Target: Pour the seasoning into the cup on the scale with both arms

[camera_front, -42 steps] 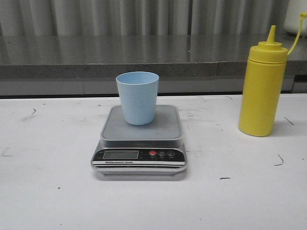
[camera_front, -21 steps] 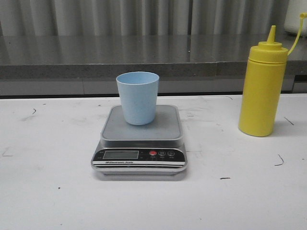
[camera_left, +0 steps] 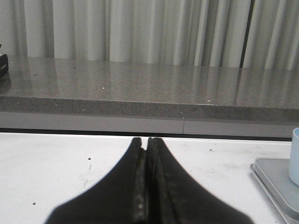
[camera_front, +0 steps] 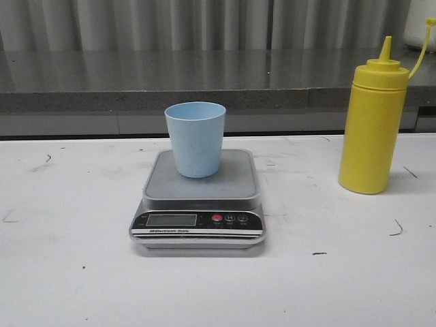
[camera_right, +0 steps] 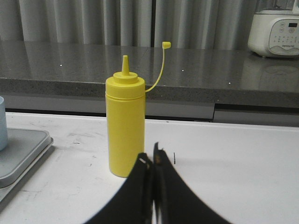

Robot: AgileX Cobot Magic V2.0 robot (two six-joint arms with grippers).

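Note:
The light blue cup (camera_front: 195,138) stands upright on the grey platform of the scale (camera_front: 199,197) at the table's middle. The yellow seasoning bottle (camera_front: 372,122) stands upright to the right, its cap hanging off on its strap. Neither arm shows in the front view. In the left wrist view my left gripper (camera_left: 147,141) is shut and empty over the white table, with the scale's corner (camera_left: 275,179) and the cup's edge (camera_left: 295,156) off to one side. In the right wrist view my right gripper (camera_right: 152,156) is shut and empty just in front of the bottle (camera_right: 124,126).
A grey stone counter (camera_front: 204,82) runs along the back of the white table (camera_front: 68,272), with curtains behind. A white appliance (camera_right: 275,32) sits on the counter at the far right.

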